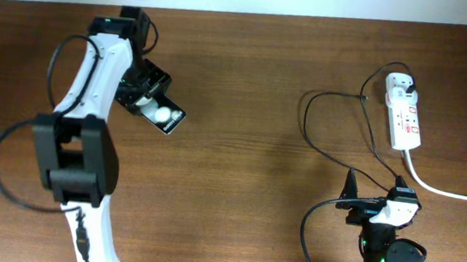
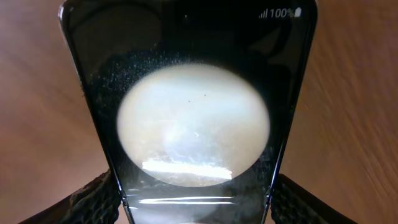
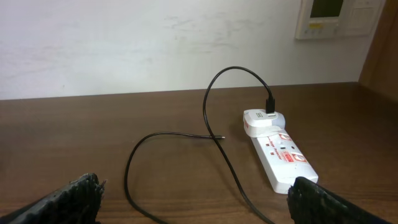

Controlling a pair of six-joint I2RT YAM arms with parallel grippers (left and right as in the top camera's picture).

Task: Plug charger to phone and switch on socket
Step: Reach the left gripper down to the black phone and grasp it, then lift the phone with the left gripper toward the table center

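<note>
Left gripper (image 1: 152,104) clamps the phone (image 1: 170,118), its long axis slanting toward the table's (image 1: 256,73) near-right corner. Right gripper (image 3: 199,200) is spread wide, holding nothing.

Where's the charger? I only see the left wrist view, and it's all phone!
Observer: The charger cable lies on the right arm's side of the table, plugged into the power strip.
Operator: Is the other tool holding it?
Observer: No. The right tool is open and empty, facing the cable.
Operator: Where's the cable's end?
Observer: Its tip lies loose on the table, far from the phone.
</note>
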